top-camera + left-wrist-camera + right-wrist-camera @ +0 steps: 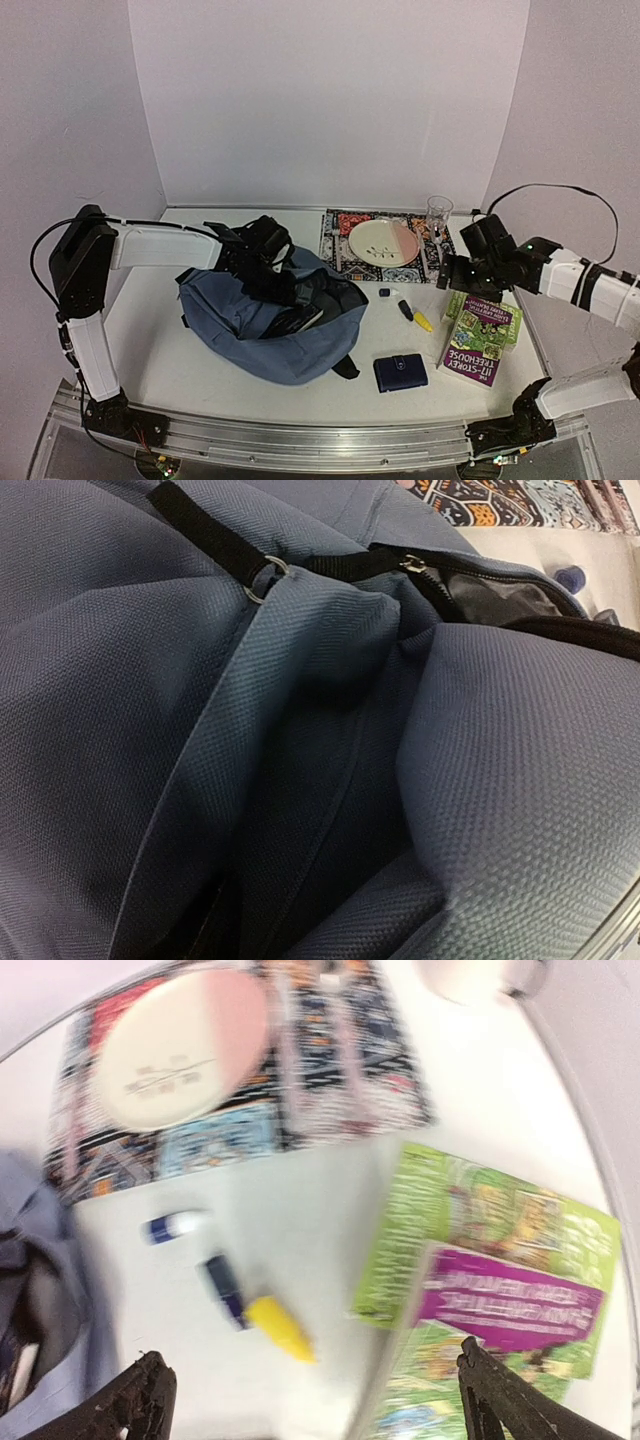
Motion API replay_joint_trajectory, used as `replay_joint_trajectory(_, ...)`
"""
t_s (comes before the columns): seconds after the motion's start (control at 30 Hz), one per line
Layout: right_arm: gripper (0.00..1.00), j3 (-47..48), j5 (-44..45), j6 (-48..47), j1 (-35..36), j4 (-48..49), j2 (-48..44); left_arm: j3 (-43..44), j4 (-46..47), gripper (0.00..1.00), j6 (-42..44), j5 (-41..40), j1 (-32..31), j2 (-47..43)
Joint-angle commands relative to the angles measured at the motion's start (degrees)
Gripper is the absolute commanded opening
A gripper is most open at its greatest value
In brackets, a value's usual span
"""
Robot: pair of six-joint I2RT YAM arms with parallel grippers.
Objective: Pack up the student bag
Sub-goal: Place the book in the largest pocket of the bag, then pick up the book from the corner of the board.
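Observation:
The student bag (pixel 255 345), a slate-blue backpack with black straps, lies at the middle left of the table with its zipped mouth (pixel 318 297) gaping to the right. My left gripper (pixel 283 283) sits low on the bag's top by that mouth. The left wrist view holds mostly bag fabric (pixel 200 730), a black strap with a metal ring (pixel 262 578) and the zip opening (pixel 490 595); no fingers show there. My right gripper (pixel 310 1355) hangs open and empty above the table, between a yellow-and-navy marker (pixel 255 1310) and two green and purple books (pixel 500 1280).
A dark navy wallet (pixel 400 372) lies to the right of the bag. At the back, a plate (pixel 385 240) rests on a patterned placemat (pixel 340 225), with a clear glass (pixel 438 212) beside it. A small blue-and-white cap (pixel 172 1226) lies near the marker.

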Motion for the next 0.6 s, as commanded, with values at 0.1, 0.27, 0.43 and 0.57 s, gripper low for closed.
replay_joint_trajectory(0.1, 0.98, -9.9, -4.9, 1.6, -14.3, -6.7, -7.2, -2.2, -5.6, 0.47, -2.3, -11.3, 0.9, 1.5)
replay_joint_trajectory(0.27, 0.98, -14.7, -12.5, 0.1, -27.7, -5.6, -8.7, -2.8, -5.8, 0.5, -1.5, -14.6, 1.2, -1.7)
replay_joint_trajectory(0.43, 0.98, -19.4, -22.5, 0.4, -34.2, 0.0, -8.7, -0.6, -5.8, 0.56, 0.6, -15.9, 1.3, -4.9)
replay_joint_trajectory(0.57, 0.98, -22.0, -24.7, -0.2, -35.4, 1.5, -9.4, 1.1, -5.8, 0.65, 1.2, -18.0, 1.4, -8.3)
